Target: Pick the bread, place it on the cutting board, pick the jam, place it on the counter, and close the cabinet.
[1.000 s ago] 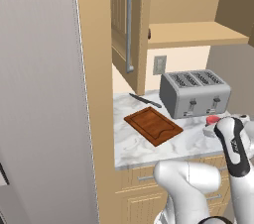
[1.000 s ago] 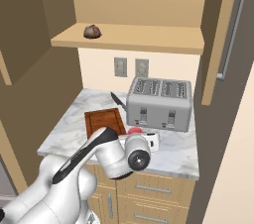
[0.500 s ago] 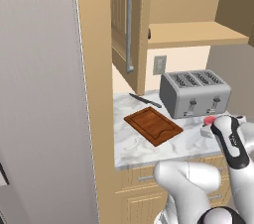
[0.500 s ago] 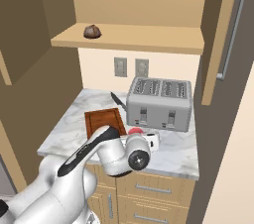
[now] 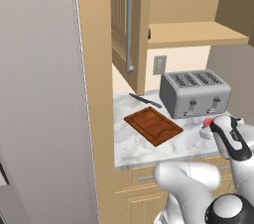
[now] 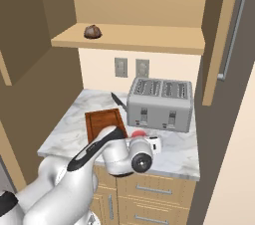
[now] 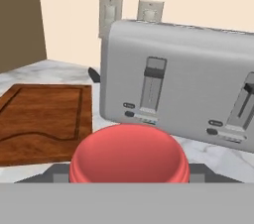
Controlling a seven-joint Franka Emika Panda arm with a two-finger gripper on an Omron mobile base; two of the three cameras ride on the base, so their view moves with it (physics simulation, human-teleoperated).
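Gripper (image 7: 129, 178) of ours grips the jam (image 7: 129, 156) low over the counter (image 6: 179, 152), before the toaster (image 7: 183, 79); we judge the set-down is in hand, next loosen and lift. Bread (image 6: 92, 31) sits on the cabinet (image 6: 129, 40) shelf, cutting board (image 5: 153, 125) bare

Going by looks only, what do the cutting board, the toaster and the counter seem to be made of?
The cutting board: reddish-brown wood, matte, faint grain and a groove near its edge. The toaster: probably brushed metal, uniform grey with a soft sheen. The counter: looks like polished stone, white-grey with marbled veining; being rendered, it could be imitation.
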